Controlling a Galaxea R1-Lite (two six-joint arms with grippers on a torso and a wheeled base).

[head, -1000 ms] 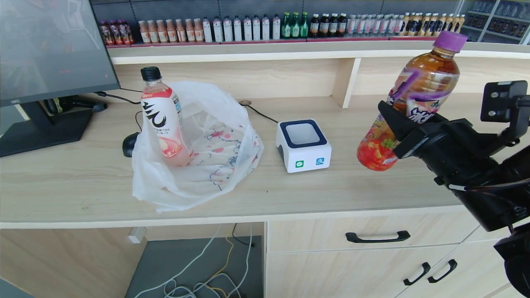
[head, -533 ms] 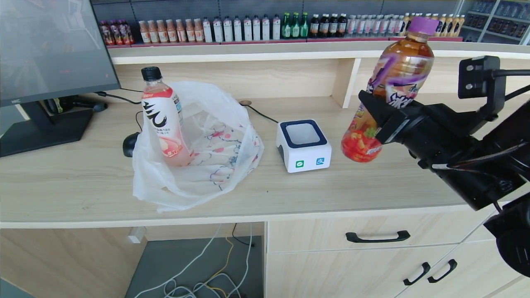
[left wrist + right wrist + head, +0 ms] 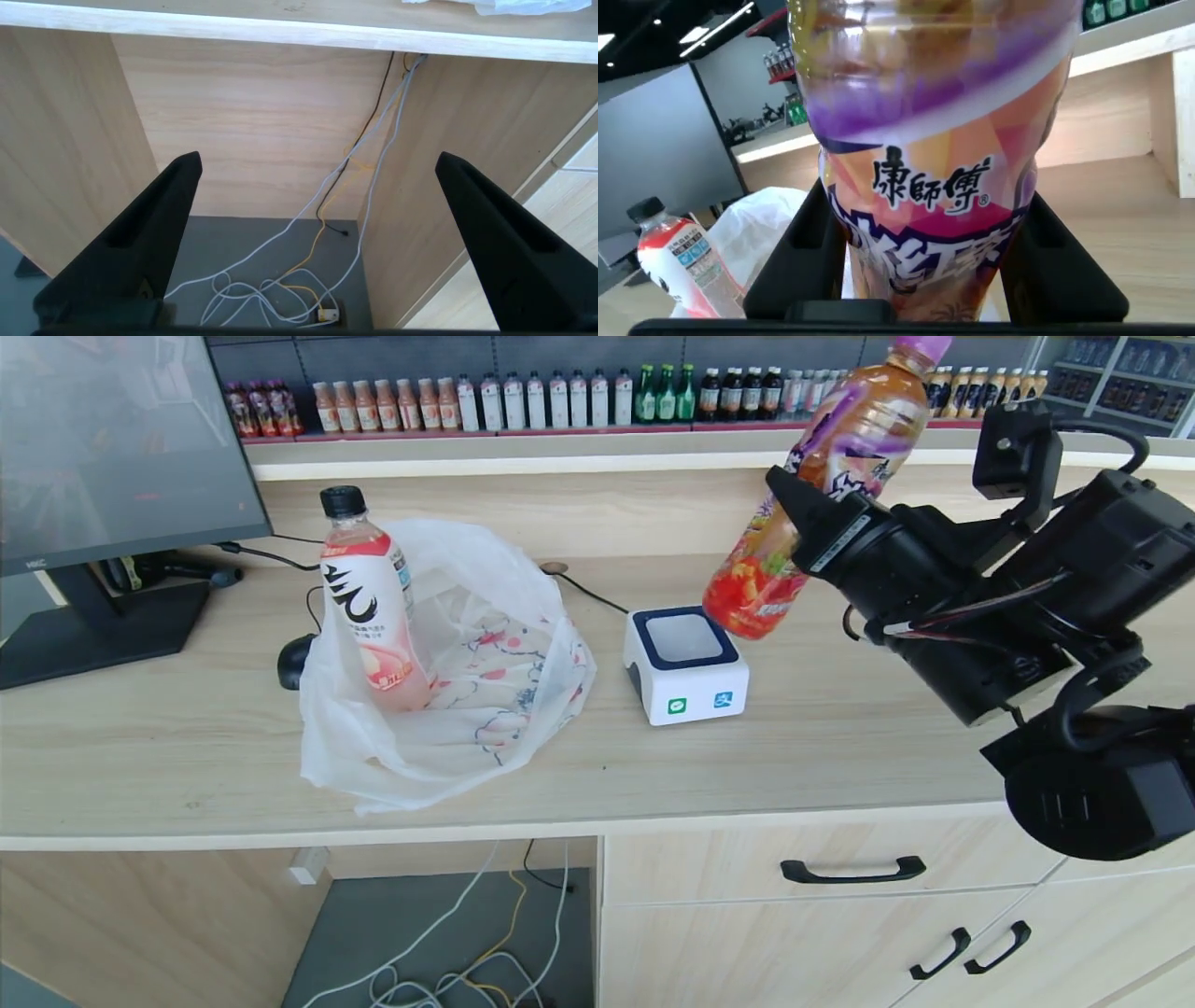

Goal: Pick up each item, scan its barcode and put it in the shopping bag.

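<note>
My right gripper [image 3: 810, 518] is shut on a purple-capped tea bottle [image 3: 812, 495], held tilted in the air with its base just above the right rear of the white barcode scanner [image 3: 684, 665]. In the right wrist view the tea bottle [image 3: 929, 140] sits between the gripper's [image 3: 924, 247] fingers. A pink peach drink bottle [image 3: 367, 602] stands upright in the white shopping bag [image 3: 467, 681] left of the scanner. My left gripper [image 3: 318, 243] is open below the counter edge, facing the floor cables.
A monitor [image 3: 112, 457] on a black stand sits at the counter's far left, with a black mouse [image 3: 293, 661] beside the bag. A cable runs behind the scanner. Shelves of bottles [image 3: 607, 397] line the back. Drawers [image 3: 850, 870] are below.
The right arm has carried the tea bottle up and to the left, from the right side of the counter to just over the scanner. Bag and pink bottle have stayed put.
</note>
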